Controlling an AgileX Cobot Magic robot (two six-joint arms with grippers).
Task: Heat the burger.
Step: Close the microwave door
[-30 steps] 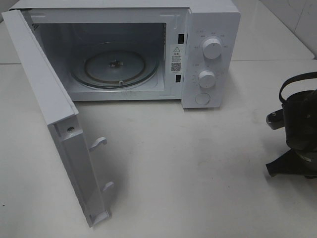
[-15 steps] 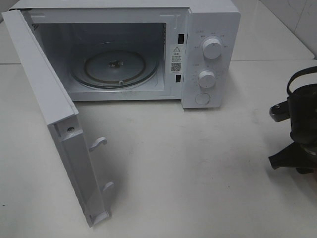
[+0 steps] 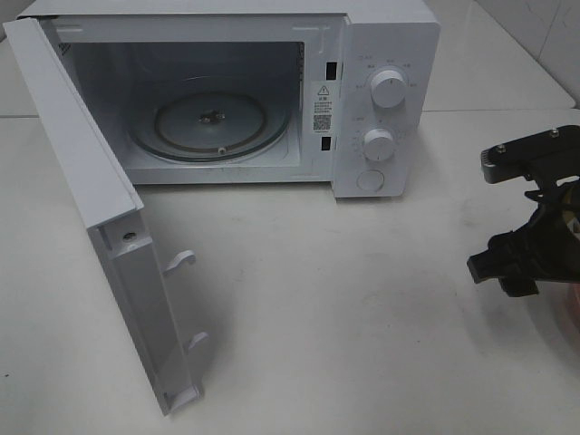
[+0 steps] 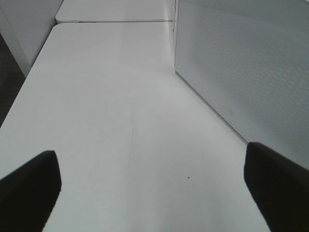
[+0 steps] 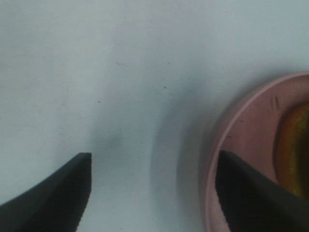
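The burger [image 5: 293, 145] shows only as a sliver of golden-brown bun at the edge of the right wrist view, sitting on a pink plate [image 5: 231, 145]. My right gripper [image 5: 153, 193] is open and empty above the table, with one finger [image 5: 251, 193] over the plate's rim and the other finger [image 5: 63, 193] over bare table. In the high view the right gripper [image 3: 507, 265] hangs at the far right of the table, and the burger is hidden there. My left gripper [image 4: 154, 193] is open and empty, low over the table.
The white microwave [image 3: 385, 100] stands at the back with its door [image 3: 100, 208] swung wide open to the left. Its glass turntable [image 3: 210, 118] is bare. The microwave's perforated side wall [image 4: 241, 72] is close beside the left gripper.
The right arm has turned and its gripper has tipped over and shifted a little left near the table's right edge. The microwave and its door have not moved.
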